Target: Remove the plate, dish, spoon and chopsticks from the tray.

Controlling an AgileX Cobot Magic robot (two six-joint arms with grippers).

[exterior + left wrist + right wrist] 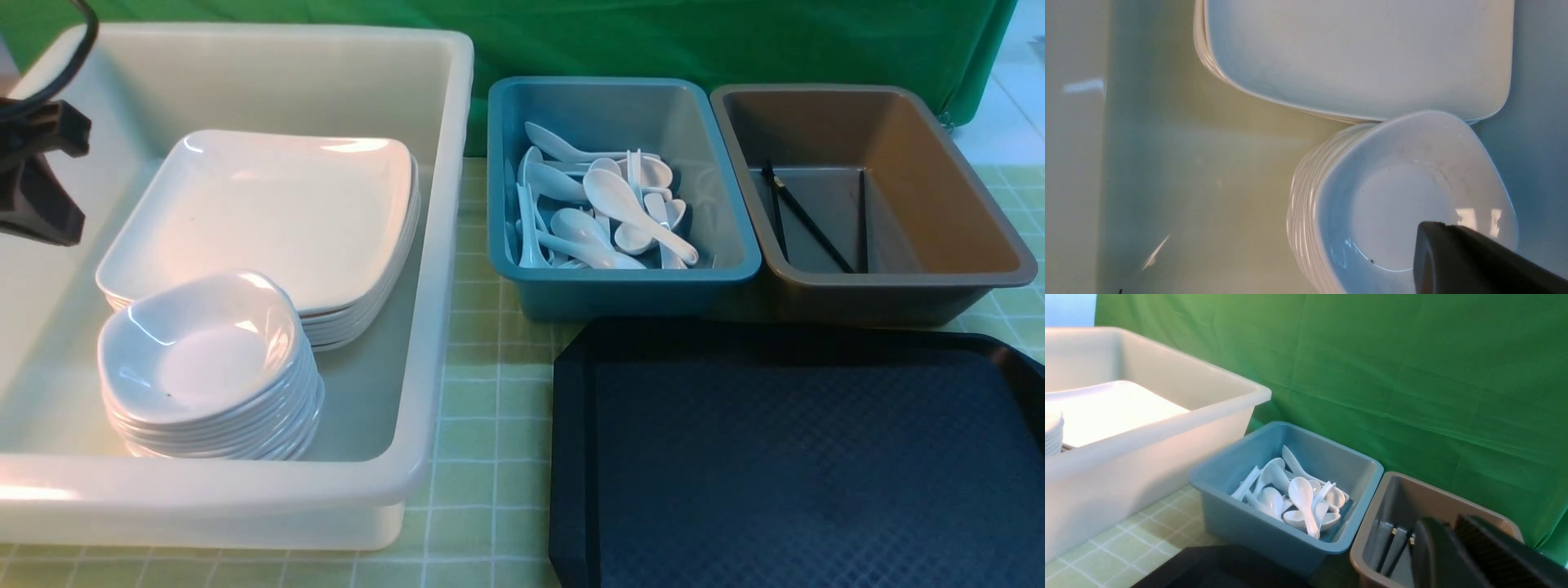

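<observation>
The black tray (800,457) lies at the front right with nothing on it. The large white plate (269,204) tops a stack of plates in the white tub; it also shows in the left wrist view (1355,53). A stack of small white dishes (208,351) stands in front of it. Several white spoons (608,212) lie in the blue tub. The black chopsticks (804,216) lie in the brown tub. My left gripper (82,186) hangs open and empty over the tub's left side, one finger (1453,257) above the dishes. My right gripper (1447,522) is shut and empty, near the brown tub.
The white tub (441,245) fills the left half. The blue tub (629,294) and brown tub (890,294) stand side by side behind the tray. A green checked cloth (482,392) covers the table. A green curtain hangs behind.
</observation>
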